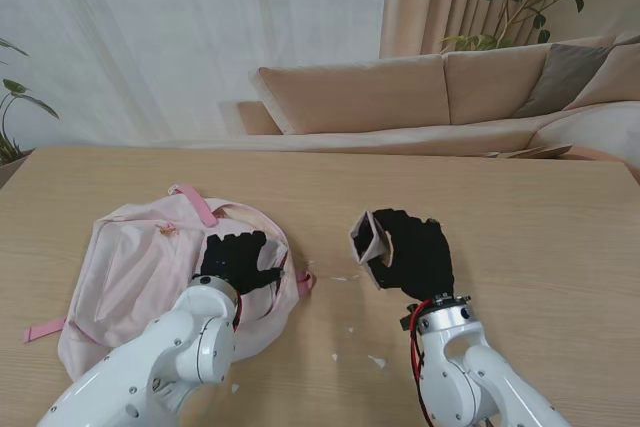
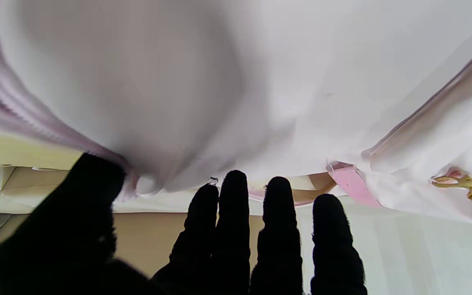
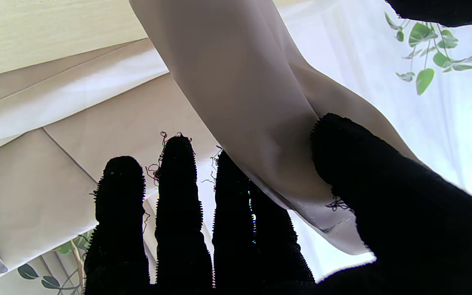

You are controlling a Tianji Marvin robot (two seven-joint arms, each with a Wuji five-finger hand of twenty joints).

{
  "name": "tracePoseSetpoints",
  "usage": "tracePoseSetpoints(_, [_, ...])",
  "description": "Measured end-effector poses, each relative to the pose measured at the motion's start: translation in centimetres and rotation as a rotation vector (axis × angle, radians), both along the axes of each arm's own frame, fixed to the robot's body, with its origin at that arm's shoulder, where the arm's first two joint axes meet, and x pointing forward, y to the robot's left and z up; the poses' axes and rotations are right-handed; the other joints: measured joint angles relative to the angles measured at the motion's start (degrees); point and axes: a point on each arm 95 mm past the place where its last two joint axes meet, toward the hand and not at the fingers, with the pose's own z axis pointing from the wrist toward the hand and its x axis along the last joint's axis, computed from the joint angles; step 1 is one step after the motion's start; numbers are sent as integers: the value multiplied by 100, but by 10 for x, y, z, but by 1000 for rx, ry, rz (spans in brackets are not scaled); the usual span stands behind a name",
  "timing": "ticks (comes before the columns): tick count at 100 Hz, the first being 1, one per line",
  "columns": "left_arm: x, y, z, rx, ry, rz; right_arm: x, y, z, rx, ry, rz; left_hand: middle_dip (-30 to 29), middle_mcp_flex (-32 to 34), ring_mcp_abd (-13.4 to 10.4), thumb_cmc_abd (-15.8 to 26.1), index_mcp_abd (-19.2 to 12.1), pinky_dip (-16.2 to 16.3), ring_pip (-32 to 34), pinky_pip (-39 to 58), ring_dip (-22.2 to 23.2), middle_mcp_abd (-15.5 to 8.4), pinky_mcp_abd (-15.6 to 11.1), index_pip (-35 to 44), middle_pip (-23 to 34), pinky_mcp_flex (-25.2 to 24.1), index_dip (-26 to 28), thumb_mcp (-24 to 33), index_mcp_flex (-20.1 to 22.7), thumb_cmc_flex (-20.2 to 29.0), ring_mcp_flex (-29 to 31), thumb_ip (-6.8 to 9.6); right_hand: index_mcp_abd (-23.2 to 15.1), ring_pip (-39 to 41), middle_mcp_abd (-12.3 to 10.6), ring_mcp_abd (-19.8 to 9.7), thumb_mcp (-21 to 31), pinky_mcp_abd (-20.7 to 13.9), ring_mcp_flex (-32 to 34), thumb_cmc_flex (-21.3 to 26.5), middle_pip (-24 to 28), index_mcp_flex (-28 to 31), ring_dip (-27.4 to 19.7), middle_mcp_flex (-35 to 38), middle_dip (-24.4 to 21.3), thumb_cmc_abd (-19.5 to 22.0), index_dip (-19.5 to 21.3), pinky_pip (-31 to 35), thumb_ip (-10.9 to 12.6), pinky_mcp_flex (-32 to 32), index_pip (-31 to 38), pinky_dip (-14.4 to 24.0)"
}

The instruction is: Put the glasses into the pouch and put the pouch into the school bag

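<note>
Worktop (image 1: 520,187) carrying pink school bag (image 1: 130,267), left; pouch (image 1: 370,239) raised, right.
Right hand (image 1: 415,252) is gripping the pouch; left wrist view alone is showing left hand (image 1: 238,259) closing on bag fabric.

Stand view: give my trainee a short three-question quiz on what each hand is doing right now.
1. True or false: the right hand holds the pouch.
2. What does the left hand rest on: (a) the bag, (b) the bare table, (c) the sofa?
3. To which side of the bag is the pouch, in the robot's terms?

Key: 1 true; 2 a; 3 right.
</note>
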Motion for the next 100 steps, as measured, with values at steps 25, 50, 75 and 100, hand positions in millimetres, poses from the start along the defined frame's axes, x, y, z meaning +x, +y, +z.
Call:
tracePoseSetpoints(25, [-6,11,6,-93,-3,-7,0,1,0,-7,5,12,954,3132,331,-721,-364,72,1581,1816,77,-131,174,1668,61,1078,57,873,1338,2268,2288,-416,0,0,7,0,0,2,0,7,-12,0,0,0,-5,0,-1,0,0,-1,0,0])
tracePoseSetpoints(50, [-2,27,22,-161,-67,-15,3,8,3,-33,-2,45,1278,3336,461,-771,-945,72,2118,2256,296,10,240,2209,162,1160,434,550,2033,2732,2426,-463,0,0,7,0,0,5,0,8,-12,76,0,0,-7,0,-7,0,0,-1,0,1])
tracePoseSetpoints(75, [1,53,60,-243,-72,-36,14,28,10,-80,-40,162,1623,3336,467,-781,-1008,72,2319,2313,576,37,241,2187,247,1095,865,463,2113,2795,2414,-528,0,0,8,0,0,7,0,9,-12,76,0,1,-8,0,-17,0,0,8,0,1])
tracePoseSetpoints(100, [6,73,88,-279,-137,-11,32,60,14,-154,-86,273,1779,3336,472,-783,-1014,72,2486,2373,729,85,274,2129,444,1085,1186,425,2115,2805,2406,-528,-15,0,0,0,0,0,0,10,-12,82,0,3,-8,-10,-84,0,-14,65,0,1])
